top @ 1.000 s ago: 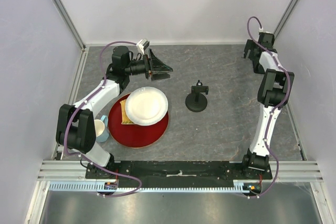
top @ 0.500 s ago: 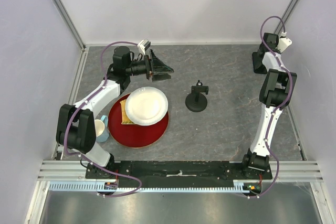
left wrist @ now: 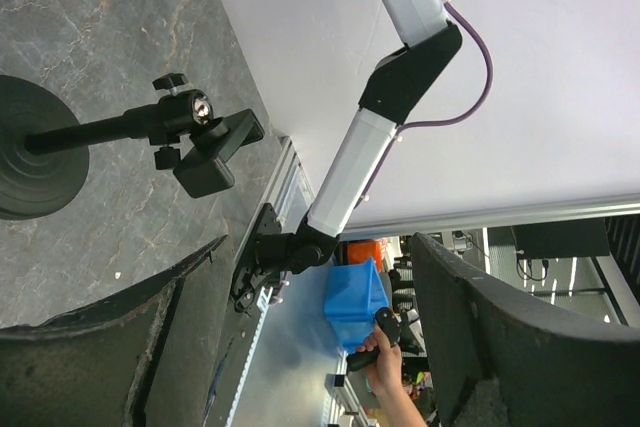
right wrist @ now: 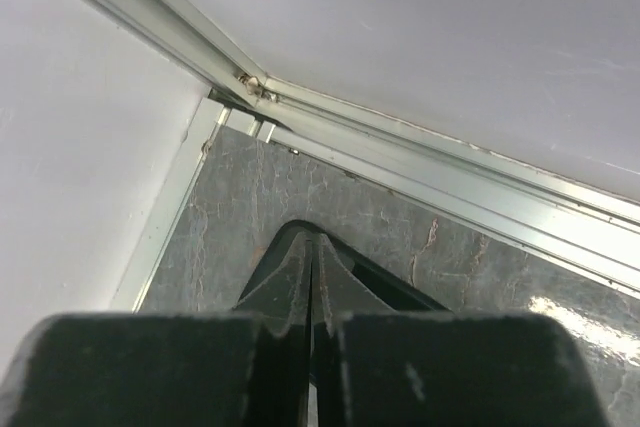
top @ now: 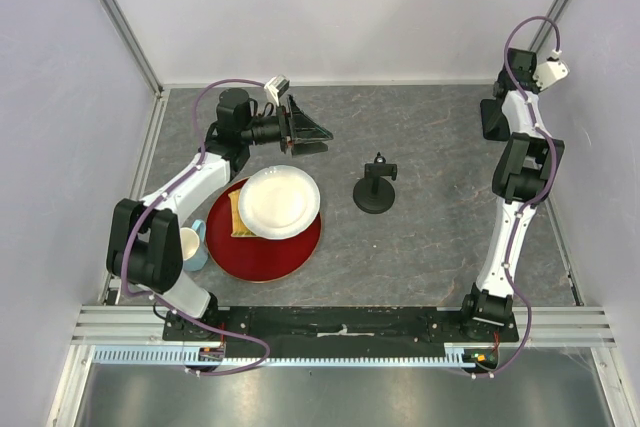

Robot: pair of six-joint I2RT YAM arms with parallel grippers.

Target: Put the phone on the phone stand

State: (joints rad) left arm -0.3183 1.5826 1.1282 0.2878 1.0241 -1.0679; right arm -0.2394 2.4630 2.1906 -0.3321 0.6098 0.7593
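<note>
The phone stand [top: 375,187] is upright mid-table, with a round black base, a thin post and a clamp cradle. The left wrist view shows the phone stand [left wrist: 190,127] side on. My left gripper [top: 310,132] hovers left of it, above the table, open and empty [left wrist: 318,242]. My right gripper [top: 492,122] points down into the back right corner. Its fingers [right wrist: 310,237] are pressed together with nothing between them. Just beneath the tips lies the phone [right wrist: 390,287], a flat black slab with a rounded corner, mostly hidden by the fingers.
A red plate [top: 290,252] near the left arm carries a white plate [top: 279,201] and a yellow item [top: 236,215]. A white and blue cup [top: 192,245] stands left of it. Enclosure walls and aluminium rails [right wrist: 330,112] close in the back right corner.
The right gripper has gone from open to shut while its wrist swung toward the back right wall. The left arm and the stand have not moved.
</note>
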